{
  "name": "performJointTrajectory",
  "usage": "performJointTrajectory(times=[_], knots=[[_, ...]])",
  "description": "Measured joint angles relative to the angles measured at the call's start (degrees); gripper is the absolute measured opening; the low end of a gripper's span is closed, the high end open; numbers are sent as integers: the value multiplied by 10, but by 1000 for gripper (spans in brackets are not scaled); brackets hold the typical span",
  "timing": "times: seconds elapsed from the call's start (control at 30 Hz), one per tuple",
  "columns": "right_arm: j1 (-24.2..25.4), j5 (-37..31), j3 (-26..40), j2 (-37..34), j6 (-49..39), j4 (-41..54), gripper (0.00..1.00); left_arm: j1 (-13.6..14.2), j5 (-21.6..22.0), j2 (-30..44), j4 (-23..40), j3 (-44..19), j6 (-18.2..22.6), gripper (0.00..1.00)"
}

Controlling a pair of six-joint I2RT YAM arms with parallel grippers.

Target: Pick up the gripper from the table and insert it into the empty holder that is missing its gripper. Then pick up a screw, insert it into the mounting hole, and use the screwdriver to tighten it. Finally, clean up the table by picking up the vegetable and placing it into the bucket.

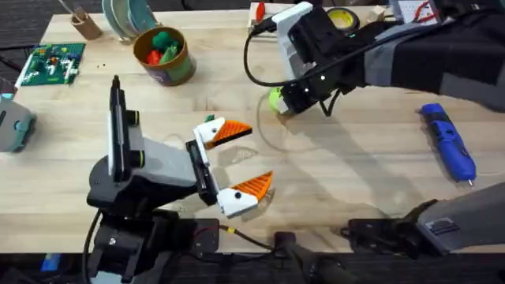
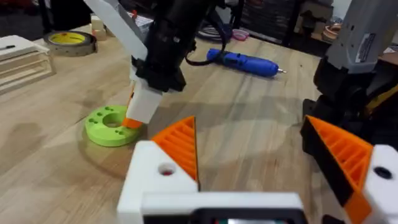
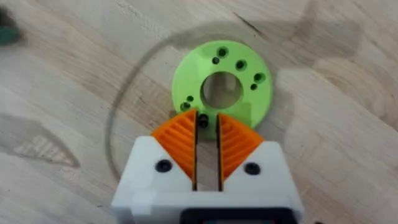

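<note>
My left gripper (image 1: pixel 256 156) (image 2: pixel 249 134) hangs open above the table. Both its white finger bases carry orange ribbed wedges (image 1: pixel 233 130) (image 1: pixel 256 185), and one base (image 2: pixel 155 177) shows a round mounting hole. My right gripper (image 1: pixel 278 102) (image 3: pixel 205 119) (image 2: pixel 132 119) reaches across and points down at the rim of a bright green disc (image 1: pixel 274 98) (image 3: pixel 261 99) (image 2: pixel 102 132). Its pads are almost together at the disc's rim. The blue screwdriver (image 1: pixel 448 142) (image 2: pixel 242 62) lies at the right. A small dark-green vegetable (image 1: pixel 209 118) (image 3: pixel 5 34) lies by the left gripper's far finger. The bucket (image 1: pixel 180 69) stands at the back left.
The bucket holds green and red toys. A green board (image 1: pixel 51 63) and a grey block (image 1: pixel 12 122) sit at the left edge. A yellow tape roll (image 1: pixel 339 17) (image 2: pixel 68 40) and a white slatted rack (image 2: pixel 22 56) stand at the back. Bare wood lies between disc and screwdriver.
</note>
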State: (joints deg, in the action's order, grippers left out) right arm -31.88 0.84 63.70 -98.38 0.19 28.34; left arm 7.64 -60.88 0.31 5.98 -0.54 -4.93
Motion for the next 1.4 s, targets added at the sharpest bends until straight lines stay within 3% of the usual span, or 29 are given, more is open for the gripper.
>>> performJointTrajectory(times=[0.47, 0.9, 1.4], knots=[[0, 0, 1, 0, 0, -1, 10, 0, 0, 0, 0, 0, 0, 993], [-3, -53, 2, 18, -18, 32, 7, 0, 0, 0, 0, 0, 0, 993], [-3, -126, 58, 27, -60, 135, 6, 0, 0, 0, 0, 0, 0, 993]])
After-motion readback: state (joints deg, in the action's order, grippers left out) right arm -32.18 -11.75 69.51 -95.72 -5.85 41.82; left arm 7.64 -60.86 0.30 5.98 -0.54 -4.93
